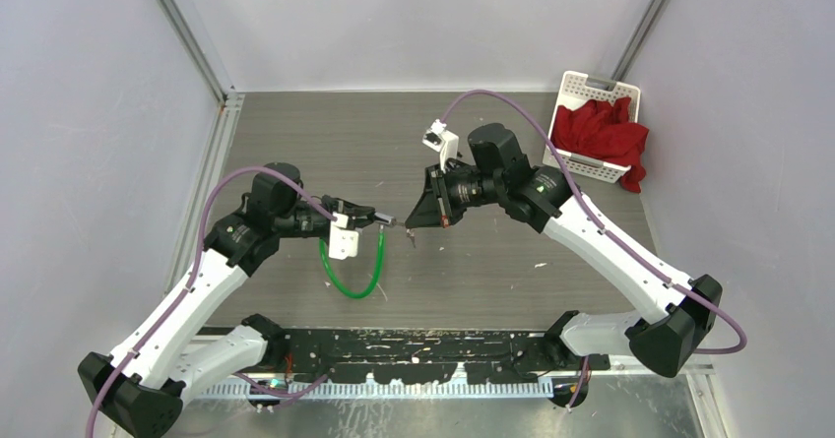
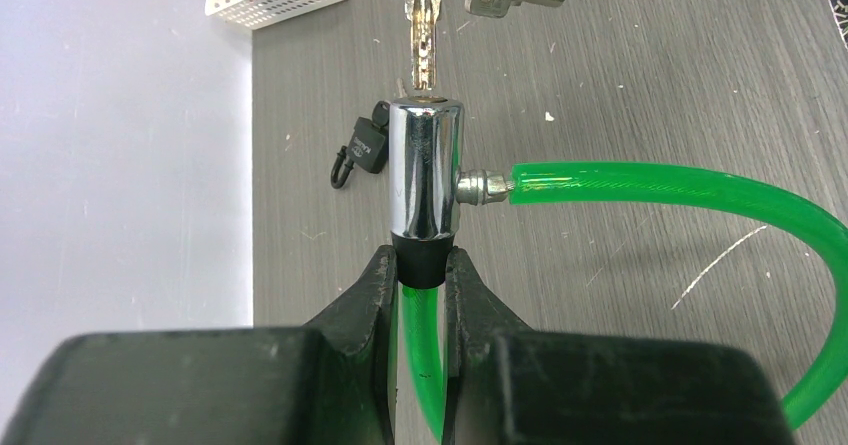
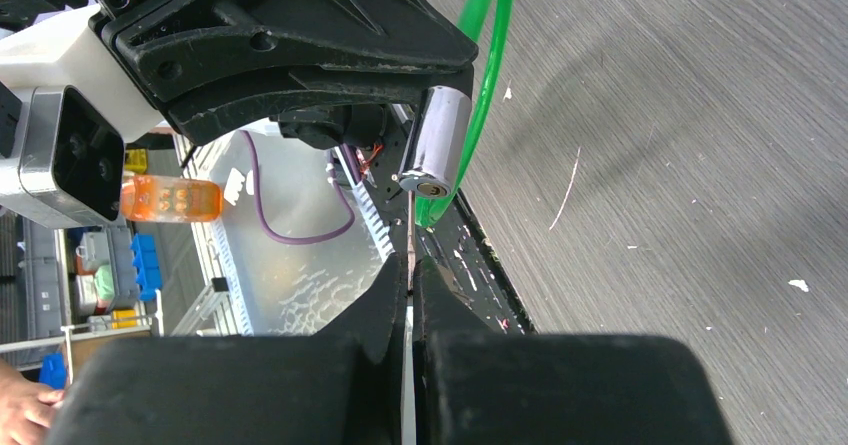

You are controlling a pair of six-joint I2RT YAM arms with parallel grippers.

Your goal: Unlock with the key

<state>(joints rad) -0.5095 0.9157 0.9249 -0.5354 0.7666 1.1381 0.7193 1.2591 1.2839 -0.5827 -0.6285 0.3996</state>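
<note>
Above the bench (image 1: 512, 271), the left hand (image 2: 422, 265) is clamped on the lock (image 2: 425, 170) while the right hand (image 3: 410, 273) pinches the key (image 2: 424, 45) at its keyhole, and any tilt could jam or slip it.

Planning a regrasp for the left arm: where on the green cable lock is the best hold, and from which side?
Grip the black collar under the chrome barrel, coming from the end opposite the keyhole, as the left gripper does. The key needs the far end, and the cable's pin fills one side.
</note>
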